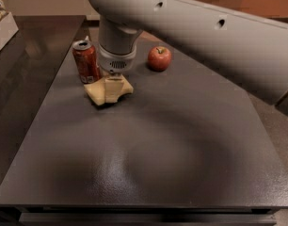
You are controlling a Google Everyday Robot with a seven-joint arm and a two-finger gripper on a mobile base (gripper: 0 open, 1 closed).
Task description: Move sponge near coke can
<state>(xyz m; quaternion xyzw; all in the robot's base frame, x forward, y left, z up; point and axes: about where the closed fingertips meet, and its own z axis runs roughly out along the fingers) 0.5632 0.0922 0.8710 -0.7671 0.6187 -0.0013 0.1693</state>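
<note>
The pale yellow sponge [98, 93] lies flat on the dark table [163, 154], just in front of and to the right of the red coke can [86, 61], almost touching its base. My gripper [113, 87] reaches straight down from the big grey arm onto the sponge's right part. Its pale yellow fingers are opening at the sponge. The can stands upright right beside the gripper's grey wrist.
A red apple [159, 58] sits on the table behind and to the right of the gripper. A white box [4, 26] stands at the far left edge on a side counter. The arm spans the upper right of the view.
</note>
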